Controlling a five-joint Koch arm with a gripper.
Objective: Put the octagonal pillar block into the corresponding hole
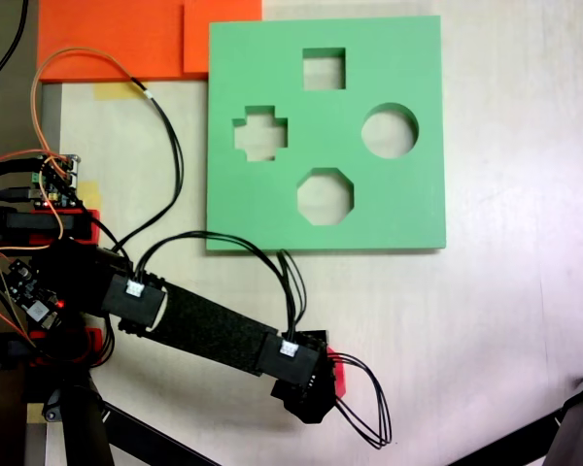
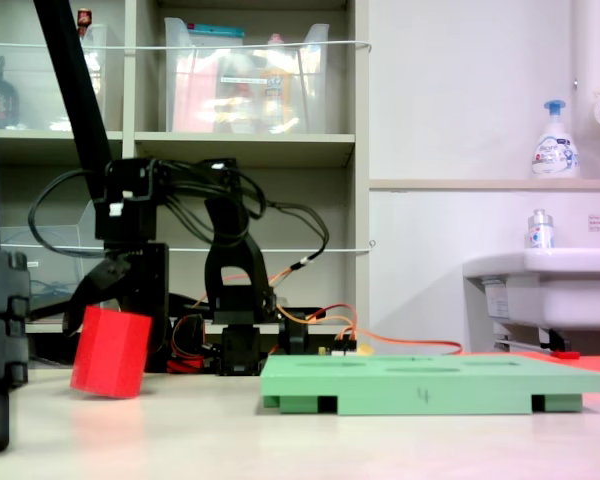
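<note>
The octagonal pillar block (image 2: 111, 352) sits tilted at the second exterior view's left, one lower edge near the desk (image 2: 310, 440) and the other raised — it looks just lifted or tipped. In the first exterior view only a red sliver (image 1: 336, 375) shows beside the arm's black wrist. The hand (image 2: 100, 290) comes down on the block from above and seems to be pinching its upper part, though the fingers are dark against a dark background and I cannot tell this for certain. The block looks like foam: light, somewhat soft, likely grippy rather than slick. Two opposite flat sides should give the surest hold. The corresponding hole (image 1: 325, 196) lies empty in the green board (image 1: 408, 204), well apart from the block, opposite the square cutout.
</note>
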